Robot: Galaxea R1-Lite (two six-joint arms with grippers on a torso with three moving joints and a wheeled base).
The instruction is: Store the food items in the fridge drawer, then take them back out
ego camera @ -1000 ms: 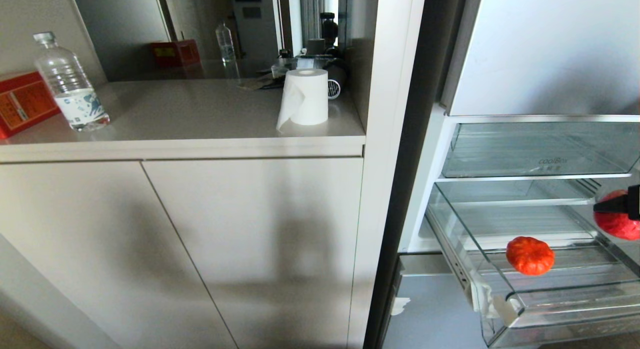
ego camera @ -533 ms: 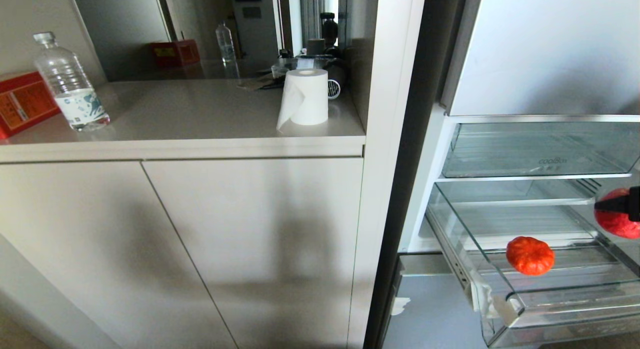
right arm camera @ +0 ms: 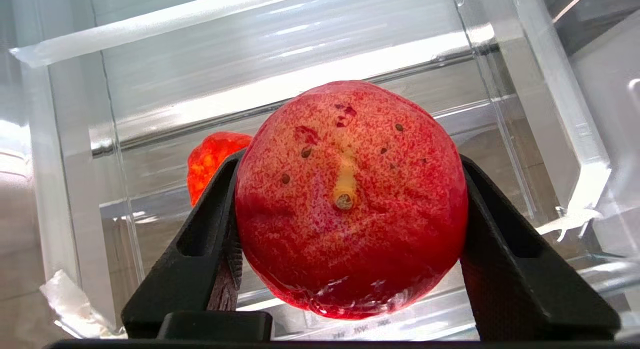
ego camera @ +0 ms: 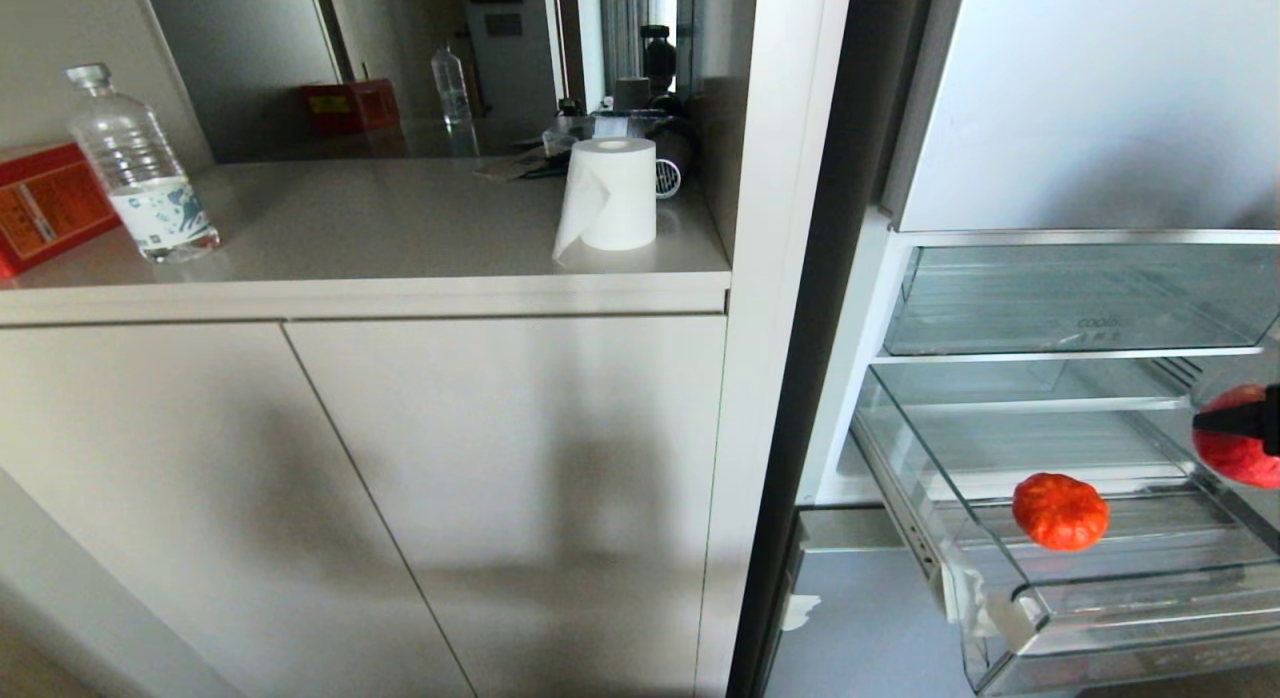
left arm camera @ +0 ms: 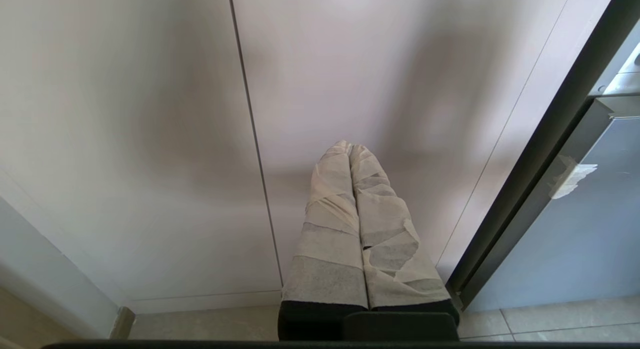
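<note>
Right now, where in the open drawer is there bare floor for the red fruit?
Bare ribbed floor of the fridge drawer lies right of the orange ribbed ball and behind it. The right end effector holds the red fruit above that side.

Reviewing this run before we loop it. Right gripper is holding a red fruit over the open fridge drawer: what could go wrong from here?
1. The red fruit looks glossy and round, and the right gripper pinches it only at its sides, so it might slip.
2. Released, it could roll on the ribbed fridge drawer floor and bump the orange-red ribbed ball.
3. The gripper sits near the drawer's right wall and could clip it.
</note>
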